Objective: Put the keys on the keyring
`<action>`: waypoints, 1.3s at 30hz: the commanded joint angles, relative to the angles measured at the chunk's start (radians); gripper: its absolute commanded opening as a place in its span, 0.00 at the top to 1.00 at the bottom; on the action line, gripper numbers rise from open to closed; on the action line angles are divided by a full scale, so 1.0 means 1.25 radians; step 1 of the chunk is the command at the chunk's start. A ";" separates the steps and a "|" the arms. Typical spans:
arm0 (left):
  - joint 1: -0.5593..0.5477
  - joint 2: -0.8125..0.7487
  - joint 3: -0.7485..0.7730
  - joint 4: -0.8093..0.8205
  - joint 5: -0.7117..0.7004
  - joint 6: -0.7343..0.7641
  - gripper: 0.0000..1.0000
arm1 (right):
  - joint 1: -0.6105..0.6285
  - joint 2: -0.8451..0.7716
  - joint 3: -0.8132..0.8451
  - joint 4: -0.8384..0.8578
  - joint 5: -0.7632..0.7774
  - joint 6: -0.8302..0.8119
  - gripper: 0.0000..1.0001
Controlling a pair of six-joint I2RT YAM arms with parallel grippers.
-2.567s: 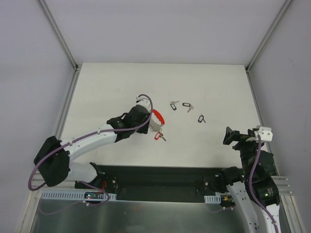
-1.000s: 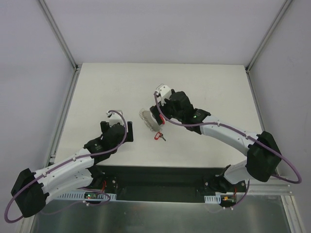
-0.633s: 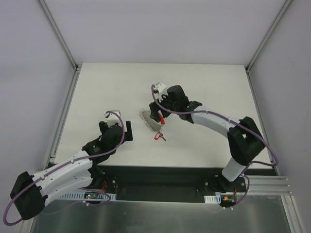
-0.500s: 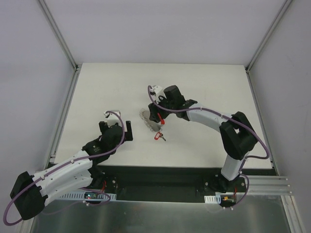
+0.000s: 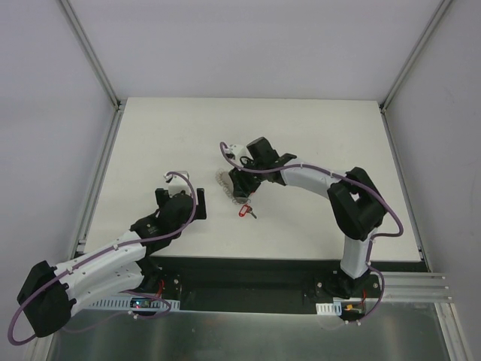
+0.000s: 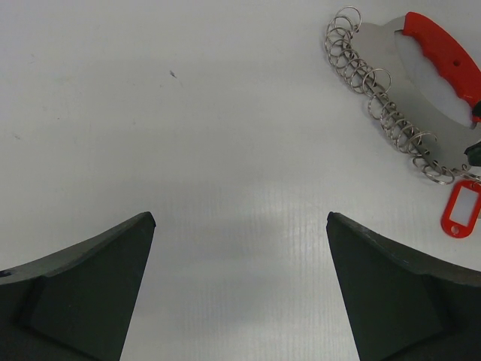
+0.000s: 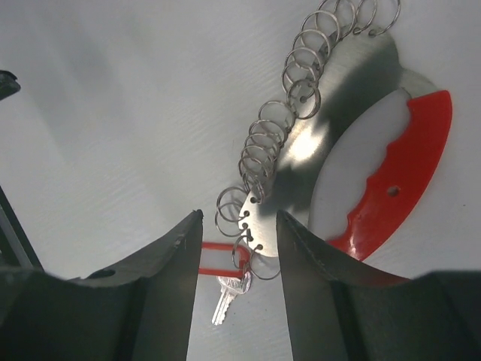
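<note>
The keyring (image 7: 279,143) lies flat: a metal plate edged with wire rings and a glossy red arc (image 7: 398,188). The red-tagged key (image 7: 228,295) hangs from a ring at its end, tag (image 7: 213,256) beside it. My right gripper (image 7: 238,218) straddles that end, jaws narrowed but clear of plate and key. From above, the right gripper (image 5: 242,188) covers the keyring (image 5: 225,183), with the red tag (image 5: 244,210) below it. The other keys are hidden. My left gripper (image 6: 240,218) is open over bare table, left of the keyring (image 6: 387,113); from above the left gripper (image 5: 180,197) sits front left.
The right arm (image 5: 316,177) stretches across the table's middle from its elbow (image 5: 361,207). Metal frame rails (image 5: 101,177) border the white table (image 5: 173,128) on both sides, and a black base strip (image 5: 248,274) runs along the near edge.
My right gripper has shifted left over the keyring's end and its jaws have narrowed from wide open. The right elbow has swung inward. My left arm has barely moved.
</note>
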 commanded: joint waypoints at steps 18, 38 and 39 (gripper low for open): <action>0.009 -0.193 -0.071 0.021 -0.090 -0.101 0.03 | 0.152 -0.034 -0.015 -0.082 0.293 -0.165 0.63; 0.010 -0.222 -0.081 0.021 -0.099 -0.108 0.03 | 0.197 0.023 0.010 -0.083 0.403 -0.200 0.75; 0.010 -0.220 -0.081 0.022 -0.099 -0.108 0.04 | 0.197 0.025 0.011 -0.083 0.407 -0.201 0.76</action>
